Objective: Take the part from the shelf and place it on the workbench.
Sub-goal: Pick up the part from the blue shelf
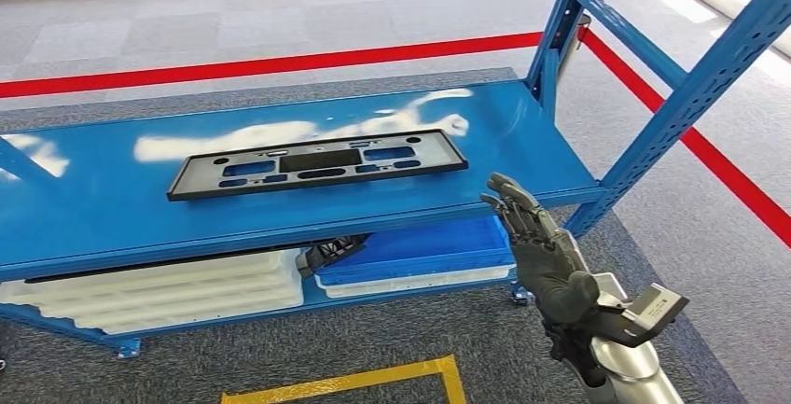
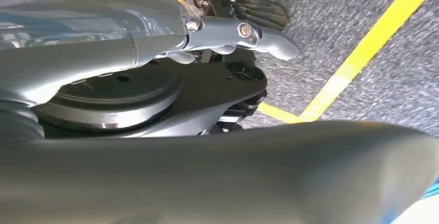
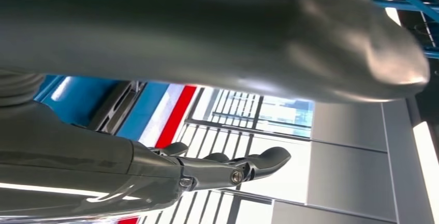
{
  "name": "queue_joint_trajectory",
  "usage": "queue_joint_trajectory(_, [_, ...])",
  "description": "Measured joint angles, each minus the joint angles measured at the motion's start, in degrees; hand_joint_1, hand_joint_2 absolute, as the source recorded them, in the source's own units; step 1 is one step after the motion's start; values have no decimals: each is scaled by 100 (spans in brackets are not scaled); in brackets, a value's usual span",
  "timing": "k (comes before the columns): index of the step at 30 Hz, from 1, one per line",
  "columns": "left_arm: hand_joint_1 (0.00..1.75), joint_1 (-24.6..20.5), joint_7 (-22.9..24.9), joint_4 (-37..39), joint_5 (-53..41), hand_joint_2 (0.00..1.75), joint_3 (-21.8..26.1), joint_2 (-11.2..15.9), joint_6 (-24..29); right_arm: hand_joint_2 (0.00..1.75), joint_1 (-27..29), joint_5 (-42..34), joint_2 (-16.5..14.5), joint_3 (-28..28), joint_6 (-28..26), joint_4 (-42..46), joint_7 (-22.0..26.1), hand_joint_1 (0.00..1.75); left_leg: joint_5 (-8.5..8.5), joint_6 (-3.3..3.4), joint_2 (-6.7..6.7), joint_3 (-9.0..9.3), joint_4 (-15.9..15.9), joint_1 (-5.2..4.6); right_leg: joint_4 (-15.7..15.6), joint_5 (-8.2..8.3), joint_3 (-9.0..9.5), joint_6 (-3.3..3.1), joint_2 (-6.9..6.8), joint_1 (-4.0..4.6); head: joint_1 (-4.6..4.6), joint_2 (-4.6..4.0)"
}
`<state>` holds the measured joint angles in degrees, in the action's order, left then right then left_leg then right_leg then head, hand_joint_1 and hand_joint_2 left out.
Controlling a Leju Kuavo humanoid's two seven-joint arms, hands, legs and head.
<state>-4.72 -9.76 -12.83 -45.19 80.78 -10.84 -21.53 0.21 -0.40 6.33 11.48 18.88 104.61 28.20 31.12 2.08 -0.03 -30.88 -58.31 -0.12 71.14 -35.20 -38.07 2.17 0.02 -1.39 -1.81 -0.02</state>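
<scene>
A long black plastic part [image 1: 317, 163] with several cut-out slots lies flat on the blue shelf board [image 1: 112, 208]; a strip of it [image 3: 116, 105] also appears in the right wrist view. My right hand [image 1: 536, 250] is raised in front of the shelf's front edge, to the right of the part and apart from it, its fingers [image 3: 248, 164] stretched out and holding nothing. My left hand [image 2: 222, 32] hangs low over the grey carpet with its fingers extended and nothing in it.
Blue shelf uprights [image 1: 690, 96] stand at the right. Beneath the board sit white trays [image 1: 159, 287] and a blue tray [image 1: 420, 247] with a dark object [image 1: 331, 252] between them. Red floor tape [image 1: 261, 66] runs behind, yellow tape [image 1: 354, 381] in front.
</scene>
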Motion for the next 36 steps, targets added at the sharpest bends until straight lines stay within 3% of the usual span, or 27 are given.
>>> queue_joint_trajectory(2, [0, 0, -1, 0, -2, 0, -2, -1, 0, 0, -5, 8, 1, 3, 0, -2, 0, 0, 85, -69, -6, 70, -27, -1, -696, 387, 277, 5, -6, -2, 0, 1])
queue_joint_trajectory(3, [0, -3, -3, 0, 1, 0, -3, -1, 0, 0, -3, 13, 2, 5, 0, -1, 0, 0, 120, -102, -8, 85, -42, -9, -922, 466, 368, -19, -6, 2, -2, 0])
queue_joint_trajectory(8, [0, -19, -13, 0, 8, 0, -4, 3, -2, 0, 9, 24, 3, 7, -2, 6, 2, 0, 225, -183, -8, 79, -122, -10, -1050, 401, 431, -192, 5, 3, -8, 0])
queue_joint_trajectory(10, [0, -26, -15, 0, 8, 0, -5, 6, -6, 0, 3, 29, 3, 13, -2, 8, 2, 0, 449, -250, -8, -142, -569, 13, -1058, 372, 465, -238, -9, -15, -9, -1])
queue_joint_trajectory(12, [0, -15, -19, 0, 8, 0, -6, 6, -8, 0, 7, 38, 3, 17, -3, 8, 2, 0, 734, -290, -8, -588, -1345, 35, -1058, 331, 492, -262, -14, -12, -9, -1])
queue_joint_trajectory(13, [0, -5, -20, 0, 8, 0, -6, 6, -9, 0, 12, 44, 3, 18, -3, 7, 2, 0, 778, -293, -8, -777, -1629, 38, -1058, 308, 515, -265, -10, -8, -9, -1])
queue_joint_trajectory(14, [0, 5, -22, 0, 8, 0, -6, 6, -9, 0, 16, 47, 3, 19, -3, 7, 2, 0, 702, -281, -8, -881, -1723, 35, -1058, 281, 549, -268, -4, -3, -9, 0])
queue_joint_trajectory(15, [0, 9, -25, 0, 8, 0, -6, 6, -9, 0, 16, 49, 3, 20, -2, 8, 3, 0, 509, -255, -9, -877, -1592, 27, -1058, 250, 597, -268, 3, 4, -9, 0])
queue_joint_trajectory(17, [0, 8, -32, 0, 8, 0, -6, 15, -10, 0, 11, 51, 2, 21, -3, 13, 5, 0, -6, -140, -13, -664, -921, -14, -1066, 181, 700, -261, 10, 11, -8, 1])
queue_joint_trajectory(19, [0, 12, -38, 0, 6, 0, -6, 33, -13, 0, 5, 52, 1, 22, -4, 14, 9, 0, -265, -23, -16, -502, -443, -80, -1076, 135, 744, -226, 19, 3, -9, 0])
queue_joint_trajectory(21, [0, 17, -43, 0, 4, 0, -6, 44, -13, 0, 7, 52, 0, 23, -7, 14, 10, 0, -247, 42, -15, -474, -341, -121, -1103, 121, 744, -168, 24, -6, -11, 0])
queue_joint_trajectory(24, [0, 1, -58, 0, 7, 0, -6, 45, -14, 0, -5, 51, 3, 24, -9, 46, 15, 0, -192, 83, -4, -303, -75, -59, -995, 13, 726, -94, 6, 9, -6, 0])
queue_joint_trajectory(25, [0, -3, -63, 0, 6, 0, -6, 45, -15, 0, -12, 51, 4, 26, -10, 54, 17, 0, -180, 85, 0, -238, -2, -36, -780, -92, 629, -80, 3, 13, -4, -1])
queue_joint_trajectory(27, [0, 0, -68, 1, 3, 0, -7, 42, -20, 0, -8, 51, 5, 30, -13, 50, 20, 0, -142, 88, 0, -166, 21, -35, -113, -330, 248, -54, 6, 16, -2, 0])
queue_joint_trajectory(28, [0, 4, -68, 2, 2, 0, -8, 40, -24, 0, 3, 51, 7, 32, -15, 48, 20, 0, -112, 84, 0, -130, 21, -34, 164, -373, 61, -38, 4, 15, -2, 0])
queue_joint_trajectory(29, [0, 9, -70, 2, 2, 0, -8, 39, -28, 0, 11, 51, 8, 33, -17, 46, 20, 0, -78, 74, 0, -88, 19, -33, 279, -312, -54, -22, 3, 12, -2, 0])
queue_joint_trajectory(30, [0, 11, -72, 2, 2, 0, -8, 39, -31, 0, 14, 51, 10, 34, -19, 46, 20, 0, -41, 56, -1, -39, 18, -29, 188, -144, -68, -6, 2, 8, -2, -1])
queue_joint_trajectory(32, [0, 14, -74, 3, 3, 0, -8, 39, -40, 0, 16, 52, 15, 34, -20, 45, 20, 0, 51, -5, -4, 73, 7, -16, -436, 319, 145, 5, -4, 2, -2, -1])
queue_joint_trajectory(33, [0, 10, -76, 3, 3, 0, -8, 39, -45, 0, 16, 53, 17, 35, -22, 45, 21, 0, 98, -46, -6, 108, -13, -19, -743, 458, 272, -2, -5, 9, -2, -1])
queue_joint_trajectory(34, [0, 4, -78, 4, 2, 0, -8, 39, -50, 0, 18, 55, 20, 36, -26, 46, 21, 0, 133, -80, -6, 124, -29, -24, -943, 512, 354, -31, -3, 19, -2, -1])
queue_joint_trajectory(36, [0, -10, -82, 4, 1, 0, -8, 39, -52, 0, 27, 57, 23, 38, -37, 51, 24, 0, 164, -114, -4, 122, -43, -35, -1049, 459, 397, -105, 6, 44, -2, 0])
